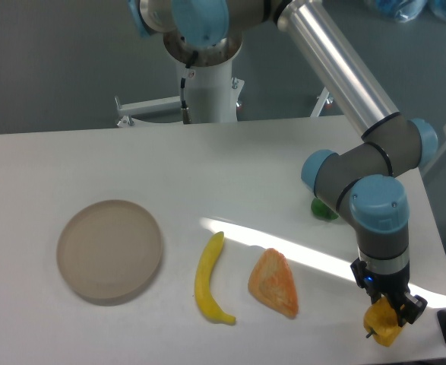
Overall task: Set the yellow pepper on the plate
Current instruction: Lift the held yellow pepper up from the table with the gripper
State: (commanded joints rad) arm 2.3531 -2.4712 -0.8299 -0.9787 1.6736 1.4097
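Plate (110, 249) lying at the table's left, holding nothing. Yellow pepper (383, 325) gripped at the front right edge, far from it. Gripper (390, 303) pointing down, clamped on it

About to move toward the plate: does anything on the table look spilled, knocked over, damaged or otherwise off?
Nothing spilled or damaged. The gripper holds the yellow pepper near the table's front right edge. The plate is bare and flat. A green item sits mostly hidden behind the arm.

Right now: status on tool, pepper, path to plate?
Tool shut on yellow pepper, near right table edge. Plate bare, far left. Banana and orange wedge lie between.
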